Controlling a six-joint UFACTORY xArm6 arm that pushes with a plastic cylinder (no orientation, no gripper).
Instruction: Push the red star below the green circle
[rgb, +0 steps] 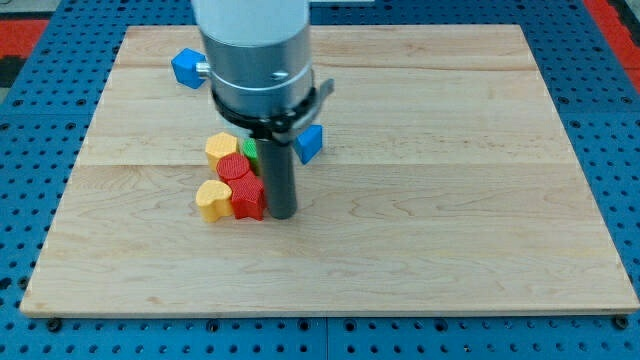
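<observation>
The red star (247, 197) lies left of centre on the wooden board (450, 200). My tip (281, 215) touches its right side. A red round block (234, 167) sits just above the star. The green circle (250, 150) is above that, mostly hidden behind the rod. A yellow heart (211, 199) touches the star's left side. A yellow block (220, 148) sits at the cluster's upper left.
A blue block (310, 142) lies right of the rod. Another blue block (186, 67) is near the board's upper left, partly hidden by the arm's grey body (255, 50). A blue pegboard (610, 120) surrounds the board.
</observation>
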